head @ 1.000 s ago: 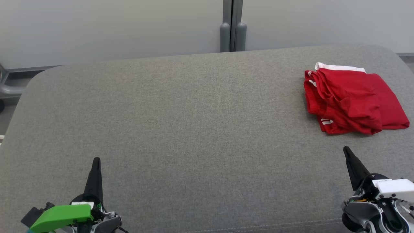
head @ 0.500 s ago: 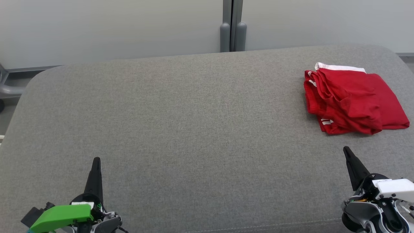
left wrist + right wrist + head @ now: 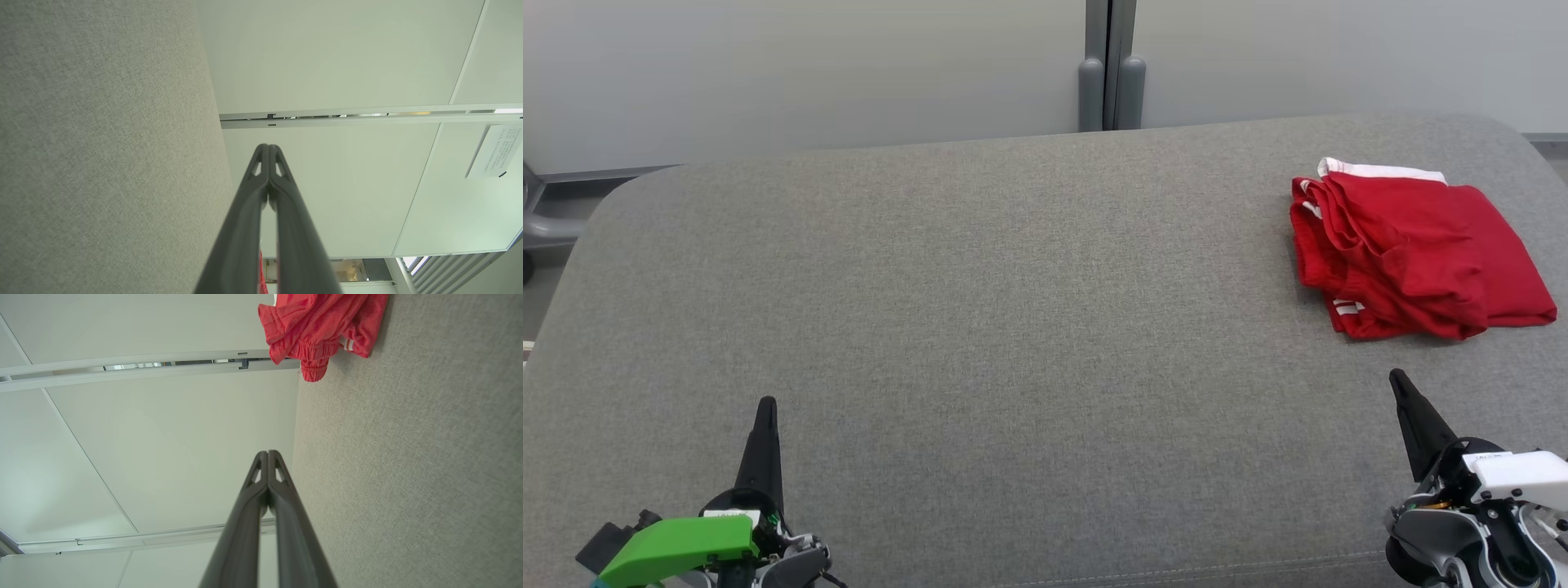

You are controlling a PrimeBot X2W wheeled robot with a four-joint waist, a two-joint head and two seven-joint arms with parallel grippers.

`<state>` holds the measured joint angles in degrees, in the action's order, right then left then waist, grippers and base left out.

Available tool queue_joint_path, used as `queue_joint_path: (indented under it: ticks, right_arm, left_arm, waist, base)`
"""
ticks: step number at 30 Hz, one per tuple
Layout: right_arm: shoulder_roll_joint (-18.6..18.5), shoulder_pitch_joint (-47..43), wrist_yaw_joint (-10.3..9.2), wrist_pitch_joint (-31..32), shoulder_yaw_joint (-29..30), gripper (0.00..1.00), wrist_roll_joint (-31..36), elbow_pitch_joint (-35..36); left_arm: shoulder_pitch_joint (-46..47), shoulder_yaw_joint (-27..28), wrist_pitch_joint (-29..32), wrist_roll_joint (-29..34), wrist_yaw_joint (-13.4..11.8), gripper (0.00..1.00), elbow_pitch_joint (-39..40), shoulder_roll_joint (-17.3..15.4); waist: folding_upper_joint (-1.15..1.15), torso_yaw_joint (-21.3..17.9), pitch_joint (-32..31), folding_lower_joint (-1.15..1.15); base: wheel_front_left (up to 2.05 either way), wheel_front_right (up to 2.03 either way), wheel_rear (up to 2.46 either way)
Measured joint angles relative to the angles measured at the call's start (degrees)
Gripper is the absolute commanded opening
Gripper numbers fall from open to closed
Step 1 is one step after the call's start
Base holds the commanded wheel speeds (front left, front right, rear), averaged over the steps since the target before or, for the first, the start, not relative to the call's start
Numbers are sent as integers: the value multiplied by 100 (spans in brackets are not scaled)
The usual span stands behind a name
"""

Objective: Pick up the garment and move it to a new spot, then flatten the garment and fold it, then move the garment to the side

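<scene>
Head view: red garment [image 3: 1417, 253] w/ white trim lies folded but rumpled by the far right corner of the grey fabric pad [image 3: 1013, 310], touching neither tool. L tool [image 3: 766, 406] sits at the near edge twd the left corner. R tool [image 3: 1398, 377] is at the near right corner, near the garment; wrist views show both w/ fingers pressed together, holding nothing.

Our left gripper [image 3: 766, 405], at seven o'clock, has slim black tapered fingers [image 3: 761, 457] above a bright green cover [image 3: 678, 545]; our right gripper [image 3: 1398, 378], at four o'clock, wears a white housing [image 3: 1519, 470] over grey metal.
</scene>
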<state>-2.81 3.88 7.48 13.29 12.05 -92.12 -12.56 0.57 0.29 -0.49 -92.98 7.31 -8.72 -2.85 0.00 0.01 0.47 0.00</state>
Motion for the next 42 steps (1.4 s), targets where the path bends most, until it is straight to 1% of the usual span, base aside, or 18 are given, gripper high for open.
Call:
queue_joint_path:
  ticks: [42]
  right_arm:
    - [0,1,0,0,0,0,0,0]
  left_arm:
    - [1,-2,0,0,0,0,1,1]
  waist:
    - [0,0,0,0]
  base:
    - [0,0,0]
